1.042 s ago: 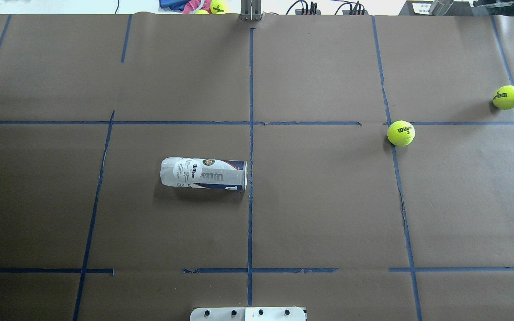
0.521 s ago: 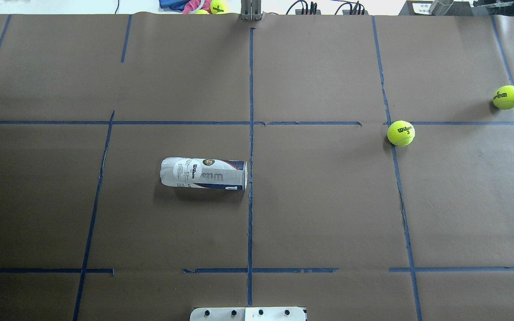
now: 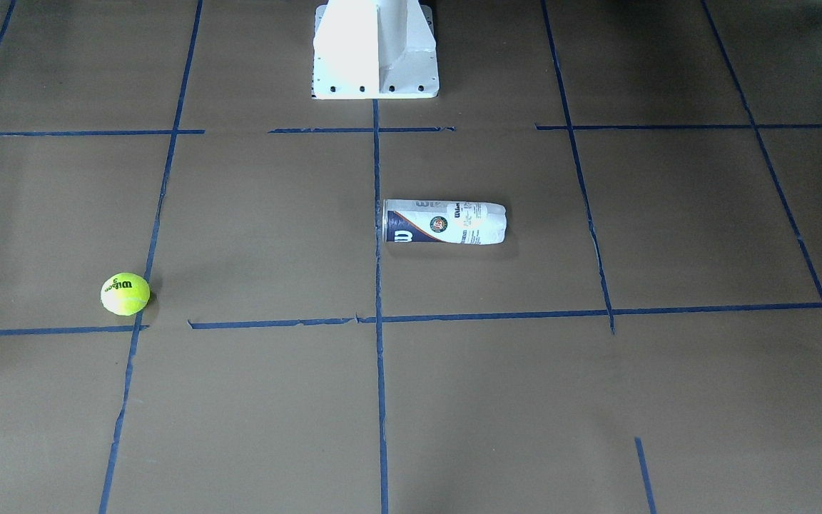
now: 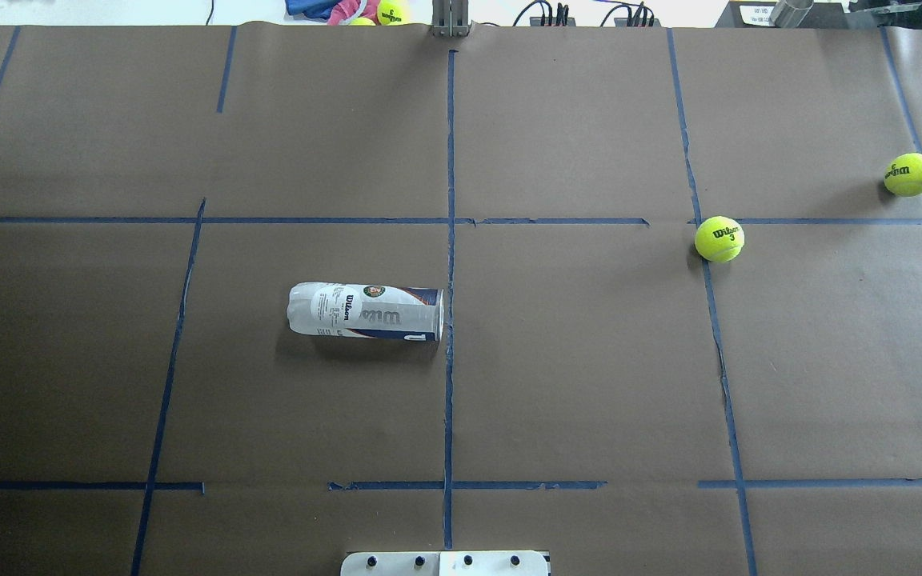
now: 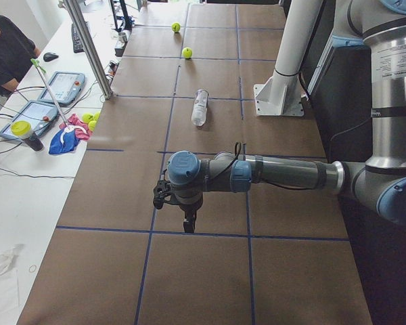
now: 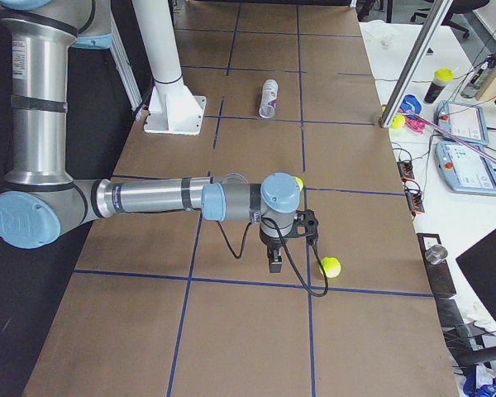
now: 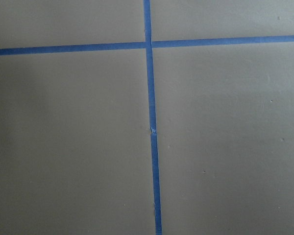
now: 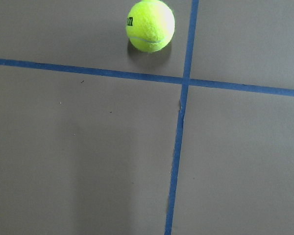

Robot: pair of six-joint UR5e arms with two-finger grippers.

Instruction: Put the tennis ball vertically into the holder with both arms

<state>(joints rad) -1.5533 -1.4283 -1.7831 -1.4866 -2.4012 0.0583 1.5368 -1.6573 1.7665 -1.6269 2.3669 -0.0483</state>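
The holder (image 4: 365,311) lies on its side near the table's middle, its open mouth against the centre tape line; it also shows in the front view (image 3: 444,222). One tennis ball (image 4: 719,239) rests at a tape crossing on the right, and a second (image 4: 911,174) lies farther right. The right wrist view shows a ball (image 8: 150,25) beside a tape crossing. The left gripper (image 5: 188,223) hangs over the table's left end, far from the holder. The right gripper (image 6: 274,263) hangs over the right end, beside a ball (image 6: 331,266). I cannot tell whether either is open or shut.
The white pedestal base (image 3: 375,50) stands at the robot's edge of the table. More balls and a cloth (image 4: 333,10) lie beyond the far edge. A metal post (image 4: 450,20) stands at the far edge's middle. An operator (image 5: 7,47) sits beside the table.
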